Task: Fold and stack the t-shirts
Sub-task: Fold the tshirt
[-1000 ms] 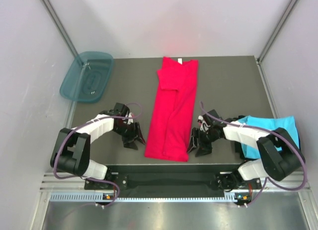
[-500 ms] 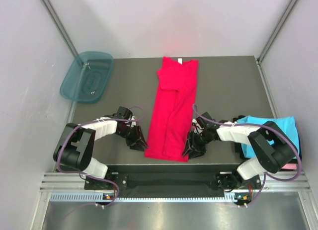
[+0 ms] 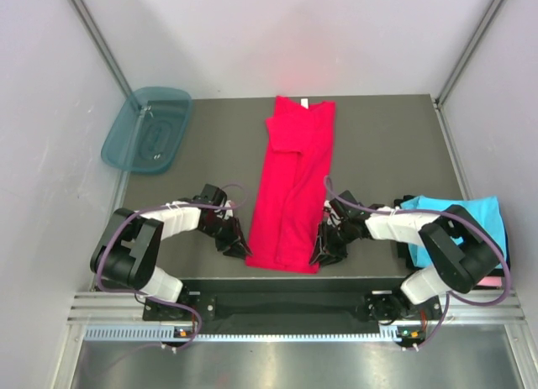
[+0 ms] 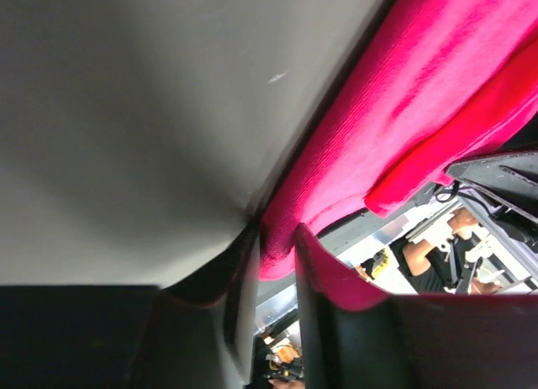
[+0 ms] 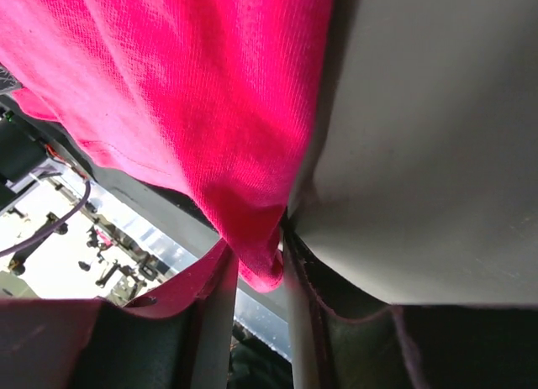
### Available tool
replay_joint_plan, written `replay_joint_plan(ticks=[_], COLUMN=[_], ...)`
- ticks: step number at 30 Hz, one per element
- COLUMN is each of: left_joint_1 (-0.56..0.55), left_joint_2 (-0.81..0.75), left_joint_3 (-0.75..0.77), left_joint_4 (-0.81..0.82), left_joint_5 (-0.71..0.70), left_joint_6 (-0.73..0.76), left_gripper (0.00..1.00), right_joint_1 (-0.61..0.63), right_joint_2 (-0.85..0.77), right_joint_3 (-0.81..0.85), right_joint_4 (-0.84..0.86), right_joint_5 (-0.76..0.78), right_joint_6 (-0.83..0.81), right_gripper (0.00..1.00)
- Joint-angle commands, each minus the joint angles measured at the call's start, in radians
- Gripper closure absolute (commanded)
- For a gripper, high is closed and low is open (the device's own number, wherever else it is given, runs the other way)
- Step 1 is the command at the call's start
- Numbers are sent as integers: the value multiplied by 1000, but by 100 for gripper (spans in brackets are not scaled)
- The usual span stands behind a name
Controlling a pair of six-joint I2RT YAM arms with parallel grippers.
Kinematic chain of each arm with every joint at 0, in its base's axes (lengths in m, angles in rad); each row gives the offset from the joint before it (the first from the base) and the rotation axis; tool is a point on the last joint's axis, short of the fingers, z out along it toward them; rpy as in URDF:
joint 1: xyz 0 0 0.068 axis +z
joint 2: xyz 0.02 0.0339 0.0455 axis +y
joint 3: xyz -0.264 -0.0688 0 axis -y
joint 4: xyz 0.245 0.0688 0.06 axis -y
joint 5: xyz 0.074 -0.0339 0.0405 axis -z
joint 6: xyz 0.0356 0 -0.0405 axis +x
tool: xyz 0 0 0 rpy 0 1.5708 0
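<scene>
A teal tub is seen well to the left of the red shirt, level with its far end and hanging over the table edge. The left gripper is set at the red shirt's near left corner. In the left wrist view that corner is seen lying between the two fingers, which are pressed against the cloth on both sides, so the corner is pinched. The red shirt itself is laid lengthwise down the middle of the table as a long narrow strip, sleeves folded in, with the collar and a small white tag at its far end and the hem at the near edge. The right gripper is set at the red shirt's near right corner. In the right wrist view the corner is seen nipped between the fingers. A cyan shirt is bunched well to the right of the red shirt, level with its near end.
</scene>
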Motion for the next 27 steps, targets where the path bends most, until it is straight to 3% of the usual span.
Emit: replay_joint_plan(ticks=[1,3,4,5,6,13,20,27], left_joint_1=[-7,-5,-7,-7,-4,-2,-2,10], left_joint_2=[-34,-39,-45,-47,-50,-126,-105,-18], left_joint_3=[-21,-18,-17,-7,0,172,322,482], left_joint_4=[-6,-3,-3,-8,-11,-140,-126,-100], left_joint_5=[-34,-37,-37,-39,-36,-85,-106,-169], left_joint_6=[24,27,29,36,44,174,234,260], left_gripper=[78,88,95,100,100,100,100,100], right_joint_1=[20,22,22,20,20,-66,-161,-268], right_joint_2=[-16,-25,-30,-40,-49,-171,-235,-200], right_joint_3=[-1,-8,-11,-11,-8,71,168,269], right_joint_4=[35,37,37,31,26,-92,-135,-152], right_joint_5=[22,22,21,22,21,10,10,21], right_joint_6=[-9,-13,-16,-25,-33,-159,-294,-349], right_gripper=[72,78,84,97,100,100,100,100])
